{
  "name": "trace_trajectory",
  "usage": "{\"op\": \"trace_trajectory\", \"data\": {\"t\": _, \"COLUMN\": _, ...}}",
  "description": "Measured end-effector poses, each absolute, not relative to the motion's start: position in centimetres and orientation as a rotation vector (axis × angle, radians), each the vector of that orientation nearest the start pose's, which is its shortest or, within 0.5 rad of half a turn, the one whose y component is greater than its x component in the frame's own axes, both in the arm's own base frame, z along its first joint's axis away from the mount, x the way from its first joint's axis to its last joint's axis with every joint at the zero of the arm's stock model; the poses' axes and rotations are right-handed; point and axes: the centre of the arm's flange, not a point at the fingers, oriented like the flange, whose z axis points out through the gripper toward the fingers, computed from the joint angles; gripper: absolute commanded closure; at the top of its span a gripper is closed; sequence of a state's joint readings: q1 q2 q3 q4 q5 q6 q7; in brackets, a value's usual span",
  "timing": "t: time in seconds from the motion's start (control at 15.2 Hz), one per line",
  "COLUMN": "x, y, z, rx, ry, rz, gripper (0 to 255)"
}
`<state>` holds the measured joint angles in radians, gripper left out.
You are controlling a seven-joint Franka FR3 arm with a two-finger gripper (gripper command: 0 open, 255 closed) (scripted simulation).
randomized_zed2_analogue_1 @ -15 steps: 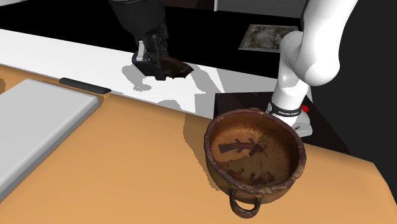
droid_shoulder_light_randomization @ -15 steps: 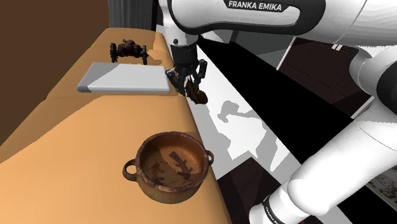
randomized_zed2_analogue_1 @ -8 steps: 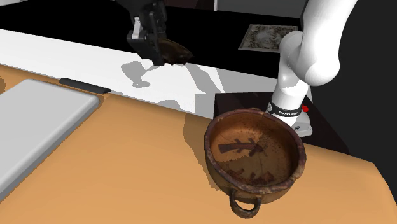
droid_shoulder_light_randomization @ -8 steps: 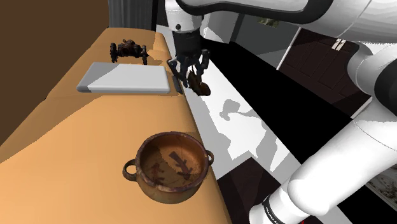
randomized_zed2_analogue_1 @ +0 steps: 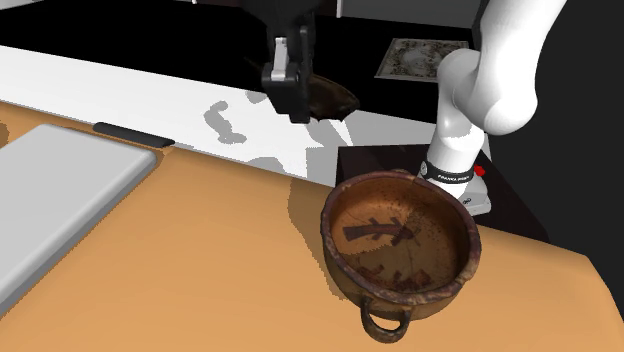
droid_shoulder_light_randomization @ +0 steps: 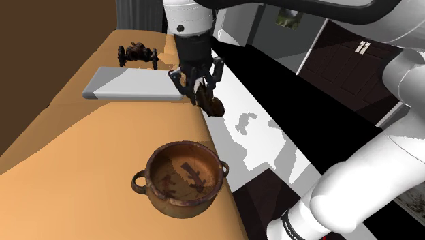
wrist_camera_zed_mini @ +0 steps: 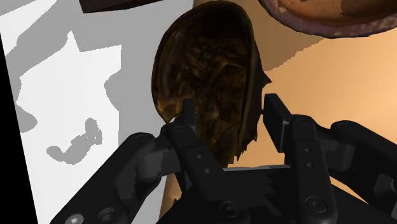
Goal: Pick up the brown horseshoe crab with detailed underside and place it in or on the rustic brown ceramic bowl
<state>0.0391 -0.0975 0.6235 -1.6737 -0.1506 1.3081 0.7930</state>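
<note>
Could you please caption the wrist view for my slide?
Hand clasps the brown horseshoe crab, bowl just beyond.

Tan countertop [droid_shoulder_light_randomization: 82,150], white floor [randomized_zed2_analogue_1: 60,85], black area [droid_shoulder_light_randomization: 306,88]

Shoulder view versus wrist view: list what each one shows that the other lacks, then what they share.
The shoulder view adds the grey slab, a small dark legged figure beyond it, the white arm, and the brown bowl whole with its loop handles. The wrist view adds the ridged underside of the horseshoe crab, clasped between the fingers of the end effector. Both show the crab held aloft, part of the bowl, and the tan table.
</note>
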Motion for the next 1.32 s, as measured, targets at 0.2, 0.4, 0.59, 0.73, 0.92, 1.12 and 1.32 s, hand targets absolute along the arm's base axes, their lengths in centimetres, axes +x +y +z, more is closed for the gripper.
{"op": "trace_trajectory", "data": {"t": 0.2, "x": 36.6, "y": 32.9, "z": 60.5, "rx": -3.472, "ry": 0.277, "rz": 0.134, "gripper": 255}}
{"op": "trace_trajectory", "data": {"t": 0.4, "x": 34.0, "y": 35.4, "z": 60.9, "rx": -3.472, "ry": 0.277, "rz": 0.134, "gripper": 255}}
{"op": "trace_trajectory", "data": {"t": 0.59, "x": 31.4, "y": 38.3, "z": 60.7, "rx": -3.472, "ry": 0.275, "rz": 0.135, "gripper": 255}}
{"op": "trace_trajectory", "data": {"t": 0.73, "x": 29.1, "y": 40.4, "z": 61.2, "rx": -3.472, "ry": 0.274, "rz": 0.134, "gripper": 255}}
{"op": "trace_trajectory", "data": {"t": 0.92, "x": 28.1, "y": 41.0, "z": 59.9, "rx": -3.472, "ry": 0.278, "rz": 0.134, "gripper": 255}}
{"op": "trace_trajectory", "data": {"t": 1.12, "x": 28.0, "y": 41.3, "z": 58.4, "rx": -3.472, "ry": 0.278, "rz": 0.135, "gripper": 255}}
{"op": "trace_trajectory", "data": {"t": 1.32, "x": 27.9, "y": 41.2, "z": 56.7, "rx": -3.473, "ry": 0.279, "rz": 0.135, "gripper": 255}}
